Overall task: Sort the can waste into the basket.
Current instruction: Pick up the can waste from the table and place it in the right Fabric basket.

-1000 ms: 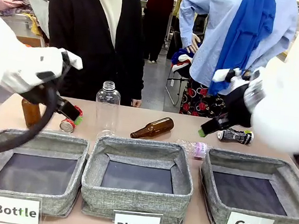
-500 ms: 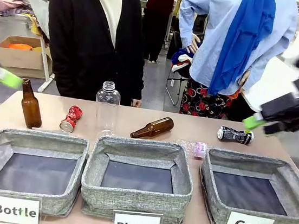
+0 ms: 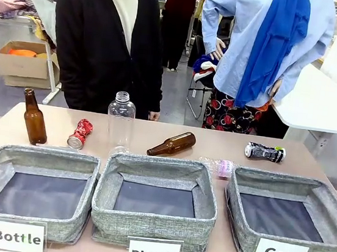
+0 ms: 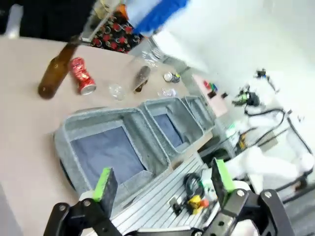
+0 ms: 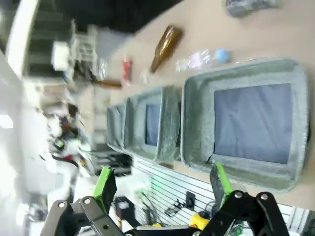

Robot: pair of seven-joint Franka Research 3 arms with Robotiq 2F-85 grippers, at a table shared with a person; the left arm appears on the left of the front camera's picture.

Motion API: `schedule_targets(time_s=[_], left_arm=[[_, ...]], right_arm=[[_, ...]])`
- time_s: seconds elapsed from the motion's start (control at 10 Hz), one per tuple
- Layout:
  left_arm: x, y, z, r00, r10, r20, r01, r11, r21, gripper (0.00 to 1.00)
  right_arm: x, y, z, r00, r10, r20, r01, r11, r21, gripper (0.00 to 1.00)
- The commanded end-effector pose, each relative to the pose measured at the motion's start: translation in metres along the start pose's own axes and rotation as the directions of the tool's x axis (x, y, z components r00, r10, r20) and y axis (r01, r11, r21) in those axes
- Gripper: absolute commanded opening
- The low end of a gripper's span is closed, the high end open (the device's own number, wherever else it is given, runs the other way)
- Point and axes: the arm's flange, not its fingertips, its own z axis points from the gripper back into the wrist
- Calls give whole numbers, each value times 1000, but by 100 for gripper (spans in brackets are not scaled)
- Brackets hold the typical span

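**Baskets, three.** You have three grey woven-fabric rectangular baskets with dark floors in a row along the near edge of the tan worktop [image 3: 216, 139]. White cards mark them:
- The basket carded "Bottle" [image 3: 42, 156] is at 9 o'clock in the row.
- The basket carded "Plastic" [image 3: 159, 164] is in the centre.
- The grey woven-fabric basket carded "Can" [image 3: 279, 179] is at 3 o'clock.

**Cans, two**, both lying on the worktop behind the baskets.
- The red crushed drink can with silver ends [image 3: 80, 133] lies at 12 o'clock of the "Bottle" basket.
- The dark black-silver crushed drink can with a green-yellow end [image 3: 265, 152] lies at 12 o'clock of the "Can" basket, near its far rim.

**Brown glass bottles, two.** One is upright [image 3: 34, 123] and one is lying down [image 3: 172, 144].

**Clear plastic bottles, two.** One is upright [image 3: 120, 123] and one is crumpled [image 3: 219, 167].

**A person**, in a black jacket [image 3: 108, 39], at the far side.

**Left gripper** [image 4: 162, 179]: your green pads are spread wide with nothing between them.
- The red can [image 4: 82, 82] lies at 11 o'clock from it, well apart.
- The dark can [image 4: 172, 77] lies at 12 o'clock, well apart.

**Right gripper** [image 5: 161, 181]: your pads are likewise spread wide and hold nothing.
- The "Can" basket [image 5: 241, 69] is the nearest basket, at 2 o'clock.
- The dark can [image 5: 248, 6] is at 1 o'clock beyond it, blurred.
- The red can [image 5: 126, 69] is between 11 and 12 o'clock, well apart.
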Motion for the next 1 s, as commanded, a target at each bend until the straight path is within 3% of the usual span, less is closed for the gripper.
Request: schedule_targets(time_s=[0.0, 0.2, 0.3, 0.9], left_arm=[[-54, 28, -67, 990, 130, 58, -128, 991, -40, 100], [-46, 31, -77, 979, 176, 102, -177, 984, 3, 100], [-16, 53, -8, 987, 156, 47, -155, 988, -24, 100], [-18, 54, -7, 984, 176, 38, -175, 984, -24, 100]], right_arm=[[-11, -26, -16, 996, -67, 61, 61, 994, 96, 100], [-5, -37, -26, 991, -100, 92, 95, 994, 61, 100], [6, -39, 7, 991, -114, 66, 109, 991, 72, 100], [6, -39, 7, 991, -114, 66, 109, 991, 72, 100]])
